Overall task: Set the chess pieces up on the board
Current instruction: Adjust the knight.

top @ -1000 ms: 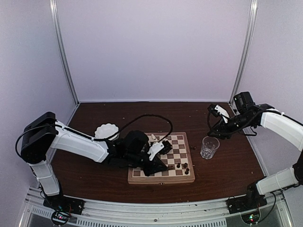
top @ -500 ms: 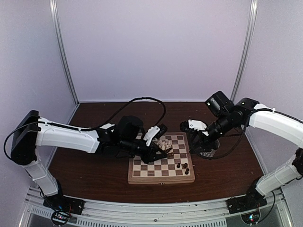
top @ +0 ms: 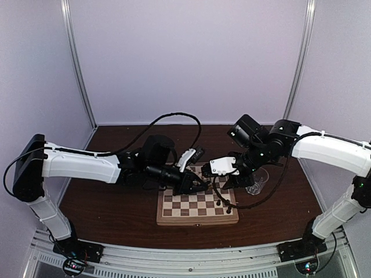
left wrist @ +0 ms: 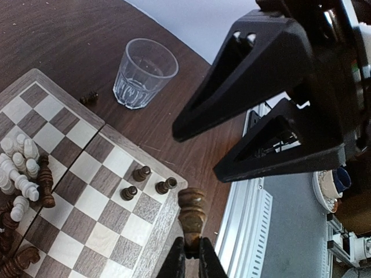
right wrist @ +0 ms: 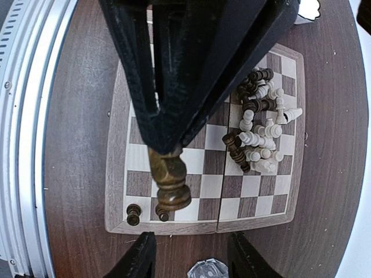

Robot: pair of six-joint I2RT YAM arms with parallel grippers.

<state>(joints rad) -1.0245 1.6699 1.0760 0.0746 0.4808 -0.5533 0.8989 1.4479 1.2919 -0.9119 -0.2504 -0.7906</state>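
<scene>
The board (top: pixel 197 209) lies between the arms, with a heap of cream and dark chess pieces (right wrist: pixel 258 134) on its far half. My left gripper (left wrist: pixel 192 250) is shut on the narrow end of a large dark brown piece (left wrist: pixel 191 211), held above the board's near right corner. Three dark pawns (left wrist: pixel 142 172) stand below it. My right gripper (right wrist: pixel 188 258) hangs open over the board's right edge, facing that held piece (right wrist: pixel 170 179), its fingers (left wrist: pixel 261 87) close beside it. In the top view the left gripper (top: pixel 201 185) and right gripper (top: pixel 216 180) nearly meet.
A clear glass (left wrist: pixel 144 72) stands on the brown table just right of the board, also seen under the right arm (top: pixel 256 183). One dark piece (left wrist: pixel 88 98) lies on the table beside it. A white scalloped bowl (right wrist: pixel 308 8) sits beyond the board's far left.
The right arm has swung left from beside the glass to over the board, its jaws widening. The left gripper has lifted the dark piece up and slightly back.
</scene>
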